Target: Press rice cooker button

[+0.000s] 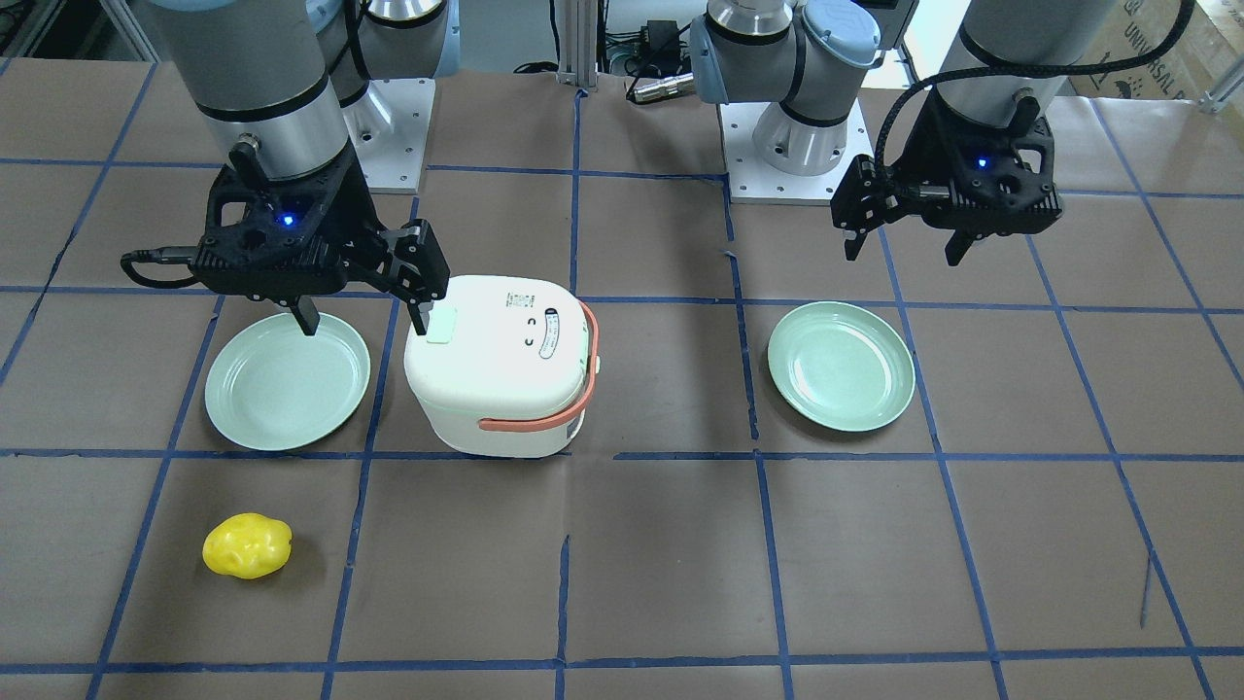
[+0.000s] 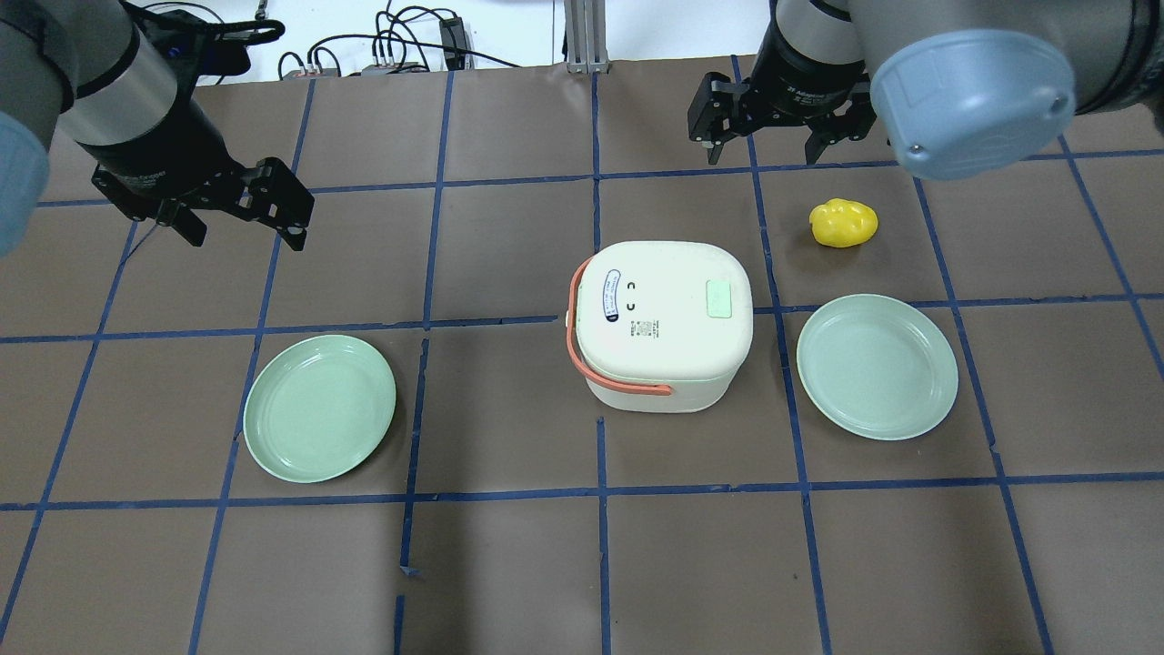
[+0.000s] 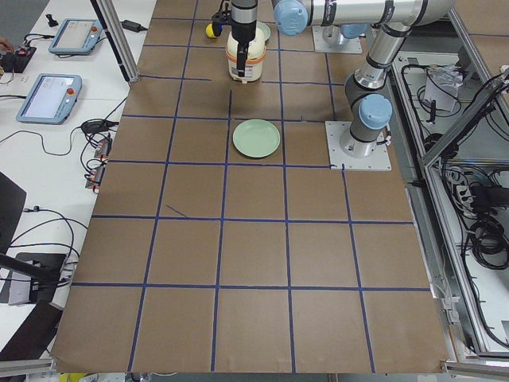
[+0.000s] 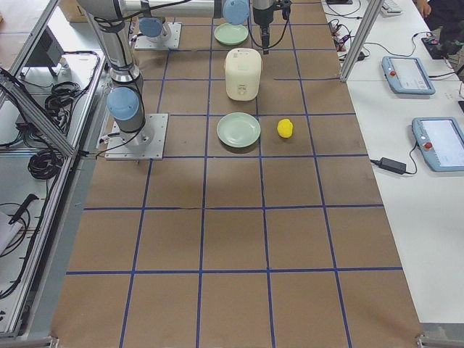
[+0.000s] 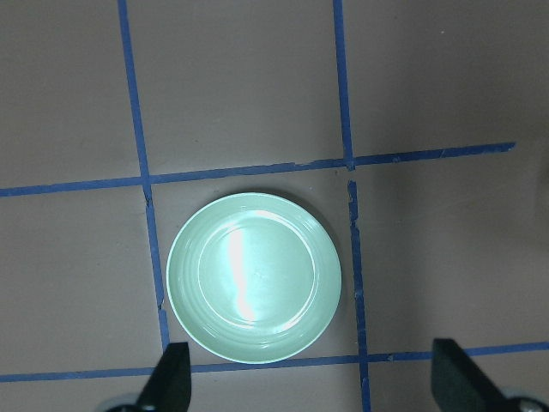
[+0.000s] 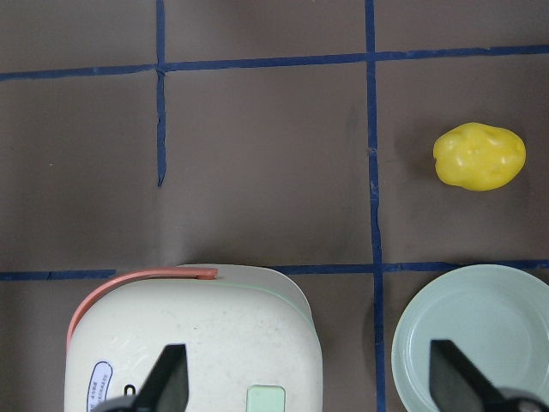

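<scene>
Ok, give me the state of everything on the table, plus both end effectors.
rice cooker: upright, lid shut, handle folded down.
button: untouched, nothing on it.
right end effector: open, empty, raised clear of the button.
left end effector: open, empty.
left plate: empty.
right plate: empty.
yellow lump: lying loose, not held.

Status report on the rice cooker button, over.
Left gripper open, off to the side. Right gripper open above rice cooker. Button untouched, nothing covering it.

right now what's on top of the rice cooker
On its shut lid: a pale green button near one edge, an oval black-and-white label and small print. The inside is hidden.
</scene>
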You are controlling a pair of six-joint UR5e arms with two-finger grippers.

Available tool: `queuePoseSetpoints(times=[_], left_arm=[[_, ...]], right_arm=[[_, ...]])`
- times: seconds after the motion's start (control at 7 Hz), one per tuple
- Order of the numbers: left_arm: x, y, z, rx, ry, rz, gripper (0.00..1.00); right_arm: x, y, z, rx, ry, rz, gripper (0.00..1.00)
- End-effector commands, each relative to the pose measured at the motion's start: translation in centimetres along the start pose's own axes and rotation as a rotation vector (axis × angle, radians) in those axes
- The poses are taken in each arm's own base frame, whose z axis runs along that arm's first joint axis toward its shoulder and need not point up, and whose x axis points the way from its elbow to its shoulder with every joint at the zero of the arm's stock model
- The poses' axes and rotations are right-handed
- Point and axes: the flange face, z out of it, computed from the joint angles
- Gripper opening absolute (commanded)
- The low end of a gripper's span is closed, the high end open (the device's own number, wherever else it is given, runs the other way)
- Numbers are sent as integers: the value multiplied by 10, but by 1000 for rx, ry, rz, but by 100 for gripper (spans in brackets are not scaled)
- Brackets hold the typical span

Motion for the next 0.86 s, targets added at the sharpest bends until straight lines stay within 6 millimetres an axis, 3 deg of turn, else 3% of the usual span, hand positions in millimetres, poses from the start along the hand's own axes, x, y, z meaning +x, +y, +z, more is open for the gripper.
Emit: queuePoseSetpoints(times=[0.0,0.14,0.29,0.43,0.57,0.71], left_arm=[[0,0,0,0,0,0,100],[0,0,0,0,0,0,100],[0,0,0,0,0,0,100],[0,0,0,0,0,0,100],[0,0,0,0,0,0,100],[0,0,0,0,0,0,100]], right_arm=[[-6,3,-10,16,-4,38,100],[-18,9,-13,19,-9,61,97],[-35,18,-14,20,-1,58,80],[-40,22,-10,5,1,63,55],[-40,25,-7,-8,-5,64,41],[-40,20,2,-12,0,63,36]])
